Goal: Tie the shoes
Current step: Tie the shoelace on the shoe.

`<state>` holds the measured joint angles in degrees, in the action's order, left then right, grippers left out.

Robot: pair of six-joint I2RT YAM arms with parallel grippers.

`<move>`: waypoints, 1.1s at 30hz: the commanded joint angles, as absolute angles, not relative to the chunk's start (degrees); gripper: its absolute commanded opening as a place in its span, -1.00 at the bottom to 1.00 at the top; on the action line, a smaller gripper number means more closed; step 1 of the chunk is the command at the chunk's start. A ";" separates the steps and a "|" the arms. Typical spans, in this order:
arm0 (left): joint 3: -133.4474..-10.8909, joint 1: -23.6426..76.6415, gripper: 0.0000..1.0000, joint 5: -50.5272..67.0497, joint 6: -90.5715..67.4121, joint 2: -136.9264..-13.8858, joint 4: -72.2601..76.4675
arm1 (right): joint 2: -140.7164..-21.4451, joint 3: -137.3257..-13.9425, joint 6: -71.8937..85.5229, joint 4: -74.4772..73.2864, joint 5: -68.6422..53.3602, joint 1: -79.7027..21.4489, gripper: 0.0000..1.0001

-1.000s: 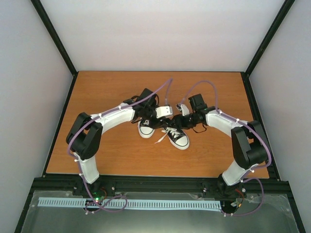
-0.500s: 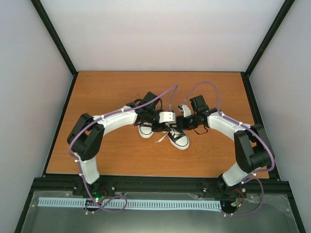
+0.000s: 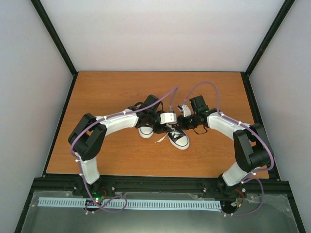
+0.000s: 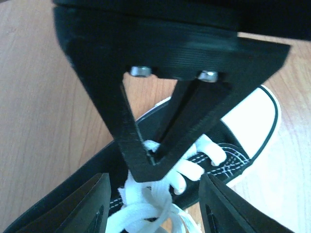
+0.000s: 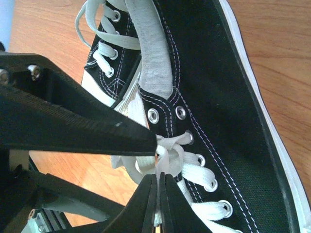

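Observation:
Two black sneakers with white toe caps lie side by side mid-table, the left shoe [image 3: 146, 131] and the right shoe [image 3: 179, 140]. Both grippers meet over the right shoe's laces [image 3: 169, 130]. My right gripper [image 5: 159, 180] is shut on a strand of white lace [image 5: 168, 156] at the knot, near the upper eyelets of the right shoe [image 5: 218, 121]. My left gripper [image 4: 153, 196] stands open, its fingers [image 4: 90, 204] on either side of the bunched lace [image 4: 150, 204]. The right gripper's closed tips show in the left wrist view, pointing down into the laces. The other shoe [image 5: 104, 53] lies beside it.
The wooden table [image 3: 112, 155] is framed by black rails, with white walls around. A loose lace end [image 3: 160, 140] trails on the wood between the shoes. Purple cables loop above both wrists.
My right gripper has gone from open to shut on the lace strand. The left gripper has shifted right, over the right shoe's laces.

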<state>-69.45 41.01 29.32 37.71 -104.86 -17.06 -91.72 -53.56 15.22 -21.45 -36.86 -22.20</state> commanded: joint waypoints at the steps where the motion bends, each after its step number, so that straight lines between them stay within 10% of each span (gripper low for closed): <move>1: -68.46 41.63 0.04 28.38 32.92 -106.47 -9.01 | -91.41 -54.63 15.64 -21.11 -38.25 -22.41 -0.94; 13: -64.25 42.01 -0.63 21.24 30.72 -108.15 -0.52 | -89.63 -55.60 16.56 -22.26 -39.54 -22.41 -0.94; 33: -61.50 40.87 -0.96 19.20 35.51 -107.40 -5.54 | -84.98 -55.30 15.38 -27.19 -39.87 -20.42 -0.95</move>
<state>-62.72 41.80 22.31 33.76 -106.80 -3.49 -88.60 -54.52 15.99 -24.93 -38.09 -21.63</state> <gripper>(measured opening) 0.042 0.031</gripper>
